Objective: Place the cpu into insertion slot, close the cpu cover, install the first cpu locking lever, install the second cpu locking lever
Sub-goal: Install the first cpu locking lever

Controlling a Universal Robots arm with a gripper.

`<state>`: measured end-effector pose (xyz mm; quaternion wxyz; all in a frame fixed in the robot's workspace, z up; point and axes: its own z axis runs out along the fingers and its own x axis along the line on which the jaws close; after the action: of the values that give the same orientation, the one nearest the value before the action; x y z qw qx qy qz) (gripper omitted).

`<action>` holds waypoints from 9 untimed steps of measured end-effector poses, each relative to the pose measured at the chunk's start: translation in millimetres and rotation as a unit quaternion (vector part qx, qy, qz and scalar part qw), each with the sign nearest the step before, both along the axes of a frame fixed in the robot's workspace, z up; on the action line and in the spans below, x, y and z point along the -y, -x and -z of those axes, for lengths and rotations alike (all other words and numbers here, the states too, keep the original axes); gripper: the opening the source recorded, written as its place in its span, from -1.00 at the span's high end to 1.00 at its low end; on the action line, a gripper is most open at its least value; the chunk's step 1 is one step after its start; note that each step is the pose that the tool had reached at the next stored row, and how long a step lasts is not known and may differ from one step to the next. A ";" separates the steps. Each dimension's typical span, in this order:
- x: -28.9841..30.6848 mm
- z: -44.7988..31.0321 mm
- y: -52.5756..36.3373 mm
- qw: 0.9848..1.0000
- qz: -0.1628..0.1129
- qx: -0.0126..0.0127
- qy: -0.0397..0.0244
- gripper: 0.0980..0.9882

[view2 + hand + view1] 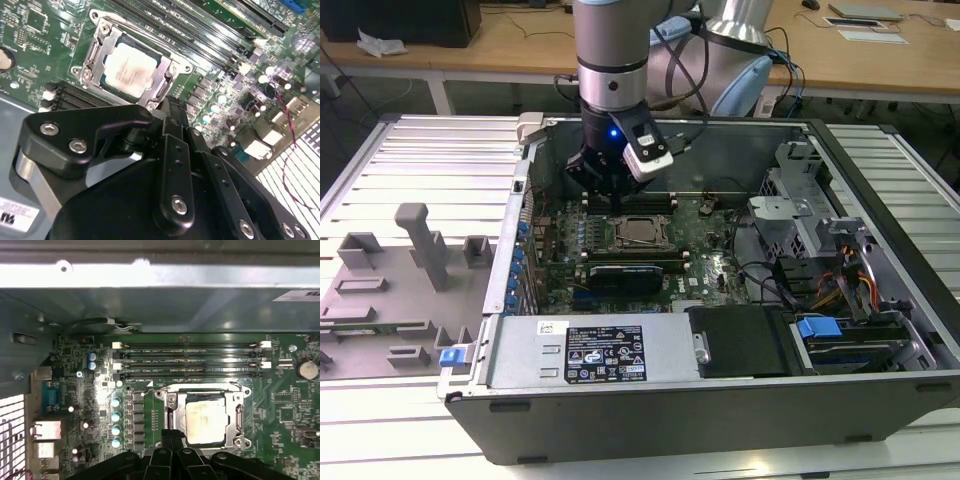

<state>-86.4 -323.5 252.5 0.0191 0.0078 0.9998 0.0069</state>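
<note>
Open dark-grey metal PC case [720, 425] lies flat on silver slatted metal worktable [420, 150]. Green motherboard [705, 262] sits on case floor, seen in both wrist views too [30, 45] [280, 390].

Long black memory slots [190, 360], four in parallel, run btwn board centre and case wall. Row of pale-blue cylindrical capacitors [116, 422] stands near silver rear I/O ports [45, 432]. Thin red wire [287, 130] loops over board edge.

Silver power-supply box w/ black-and-white label [610, 355] lies along near wall. Blue plastic latch [817, 327] at exterior view's right, below grey metal drive cage [800, 200].

Grey moulded fixture tray w/ upright post [420, 240] lies on exterior view's left of case. Wooden desk [520, 45] behind.
</note>
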 end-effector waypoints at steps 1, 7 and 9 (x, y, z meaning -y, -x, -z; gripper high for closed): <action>0.0 -2.0 0.0 1.000 0.000 0.000 0.000 0.98; 0.0 -10.0 2.0 1.000 0.000 0.000 0.000 0.98; 0.0 -10.1 4.6 1.000 0.000 0.001 0.000 0.98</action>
<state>-91.0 -323.5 262.6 0.0200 0.0078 0.9997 0.0069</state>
